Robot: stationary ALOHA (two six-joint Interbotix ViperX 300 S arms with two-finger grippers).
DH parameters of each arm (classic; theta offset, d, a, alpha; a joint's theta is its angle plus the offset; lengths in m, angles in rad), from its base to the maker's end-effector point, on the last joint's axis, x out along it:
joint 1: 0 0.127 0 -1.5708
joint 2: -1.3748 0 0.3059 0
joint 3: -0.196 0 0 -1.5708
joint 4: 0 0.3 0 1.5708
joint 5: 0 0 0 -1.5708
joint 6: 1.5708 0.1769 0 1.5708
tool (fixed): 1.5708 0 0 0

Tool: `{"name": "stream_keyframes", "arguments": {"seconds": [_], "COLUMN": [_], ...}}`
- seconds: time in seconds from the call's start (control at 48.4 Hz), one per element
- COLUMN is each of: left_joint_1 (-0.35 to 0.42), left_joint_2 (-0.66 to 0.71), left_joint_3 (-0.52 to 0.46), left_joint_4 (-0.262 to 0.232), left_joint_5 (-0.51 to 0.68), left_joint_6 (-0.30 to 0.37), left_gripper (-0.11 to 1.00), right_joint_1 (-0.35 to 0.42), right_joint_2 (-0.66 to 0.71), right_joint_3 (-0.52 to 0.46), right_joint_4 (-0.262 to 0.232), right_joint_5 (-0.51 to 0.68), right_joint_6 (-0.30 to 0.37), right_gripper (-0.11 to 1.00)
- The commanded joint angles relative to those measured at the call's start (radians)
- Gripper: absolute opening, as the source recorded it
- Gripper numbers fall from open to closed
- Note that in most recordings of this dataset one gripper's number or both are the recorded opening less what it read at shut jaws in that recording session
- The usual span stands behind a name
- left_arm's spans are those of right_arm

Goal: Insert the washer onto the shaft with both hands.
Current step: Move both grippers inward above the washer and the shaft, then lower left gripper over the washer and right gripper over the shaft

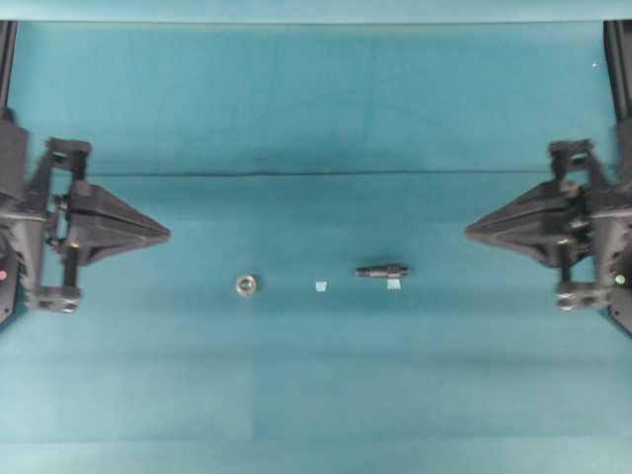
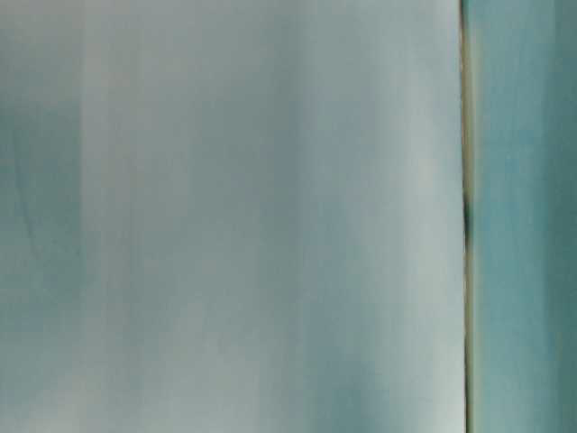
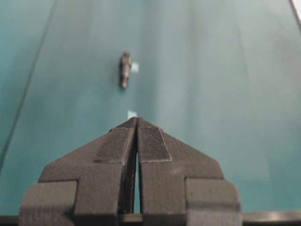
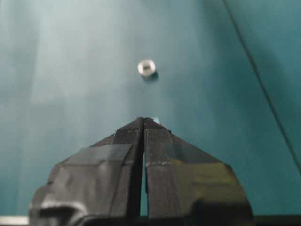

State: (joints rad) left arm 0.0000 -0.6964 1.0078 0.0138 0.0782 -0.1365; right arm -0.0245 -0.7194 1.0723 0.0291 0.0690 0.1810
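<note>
The washer [image 1: 246, 285] lies flat on the counter [image 1: 316, 395], left of centre, hole upward. The shaft [image 1: 382, 270] lies on its side right of centre, its long axis running left–right, in line with the two arms; a pale tape square [image 1: 393, 284] sits just beside it, another tape square [image 1: 321, 286] between the two parts. The parts are well apart and neither is touched.

Left gripper [image 1: 166, 235]: fingers pressed together, holding nothing, pointing toward the centre; the nearer of the two to the washer, which lies ahead of its tip and slightly toward the near edge.

Right gripper [image 1: 468, 233]: fingers likewise together and empty – nearer to the shaft, which presents end-on to it.

Judgement: each arm should take its nearer part; both sets of fingers must part first.
</note>
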Motion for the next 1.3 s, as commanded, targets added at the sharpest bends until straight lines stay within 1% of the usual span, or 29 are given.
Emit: {"name": "stream_keyframes", "arguments": {"seconds": [0.0, 0.165, 0.31, 0.455, 0.558, 0.827, 0.972, 1.117, 1.282], "left_joint_1": [-0.008, -0.012, -0.021, -0.023, -0.023, -0.023, -0.025, -0.025, -0.025], "left_joint_2": [0.032, 0.110, 0.178, 0.245, 0.301, 0.433, 0.499, 0.545, 0.557], "left_joint_3": [-0.046, -0.092, -0.135, -0.184, -0.221, -0.302, -0.342, -0.354, -0.364], "left_joint_4": [0.003, 0.002, 0.002, 0.003, 0.002, 0.003, 0.008, 0.008, 0.008], "left_joint_5": [0.011, 0.063, 0.126, 0.206, 0.267, 0.387, 0.416, 0.434, 0.430], "left_joint_6": [-0.006, -0.009, -0.012, -0.012, -0.009, -0.008, -0.006, -0.008, 0.005], "left_gripper": [0.03, 0.03, 0.03, 0.03, 0.03, 0.03, 0.03, 0.03, 0.03], "right_joint_1": [-0.005, -0.006, -0.006, -0.008, -0.006, -0.006, -0.006, -0.006, -0.006], "right_joint_2": [0.051, 0.179, 0.305, 0.394, 0.436, 0.505, 0.526, 0.541, 0.555], "right_joint_3": [-0.046, -0.124, -0.212, -0.285, -0.318, -0.348, -0.362, -0.365, -0.365], "right_joint_4": [0.002, 0.002, -0.008, -0.025, -0.026, -0.025, -0.026, -0.026, -0.026], "right_joint_5": [0.018, 0.084, 0.192, 0.308, 0.357, 0.407, 0.434, 0.445, 0.445], "right_joint_6": [0.008, 0.008, 0.000, -0.005, -0.008, -0.041, -0.055, -0.057, -0.055], "right_gripper": [-0.09, -0.09, -0.09, -0.09, -0.09, -0.09, -0.09, -0.09, -0.09]}}
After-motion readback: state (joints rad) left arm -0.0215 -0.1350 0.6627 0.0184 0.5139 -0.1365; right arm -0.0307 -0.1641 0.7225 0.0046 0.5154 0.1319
